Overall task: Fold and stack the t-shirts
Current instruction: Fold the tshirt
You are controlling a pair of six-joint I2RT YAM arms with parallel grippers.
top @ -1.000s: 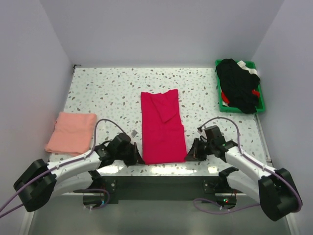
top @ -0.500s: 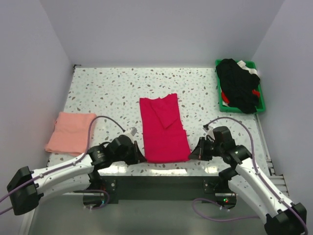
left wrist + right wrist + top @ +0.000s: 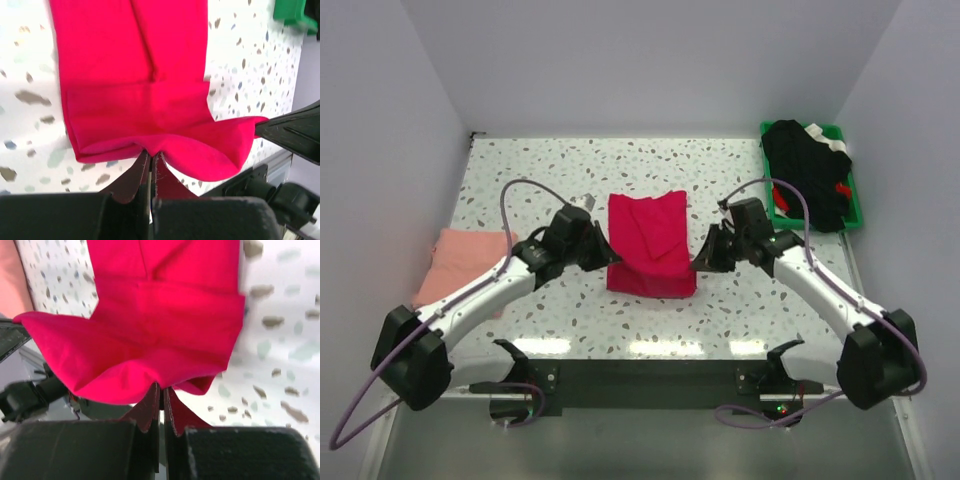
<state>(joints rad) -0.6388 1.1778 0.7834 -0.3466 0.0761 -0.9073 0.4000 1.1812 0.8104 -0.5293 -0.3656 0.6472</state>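
Red t-shirt [image 3: 650, 245] lies lengthwise in the middle of the table [image 3: 540, 180] in the top view, its far part flat and its near end raised off the surface. The left claw [image 3: 610, 257] and right claw [image 3: 698, 262] flank it, each at one near corner, so the hem hangs slack between them. This looks like a fold in half, near hem toward the far end. Both arms reach well forward from their bases, elbows out to the sides, wrists turned inward to face each other across the cloth. The pink t-shirt [image 3: 460, 250] sits folded at the table's left edge, partly under the left arm, likely the base of the stack. A green bin [image 3: 853, 205] of dark clothes [image 3: 810, 170] stands at the far right corner.

From the left wrist, the left claw [image 3: 151, 162] is fully closed, pinching a tuck of red cloth [image 3: 150, 100] between its fingers. The hem sags in a shallow curve across to the right claw [image 3: 290, 132], over the flat layer below.

From the right wrist, the right claw [image 3: 161, 395] is likewise clamped shut on the opposite corner. The raised flap [image 3: 115, 355] overhangs the flat part, and a strip of pink shirt [image 3: 7, 275] shows at the top left.
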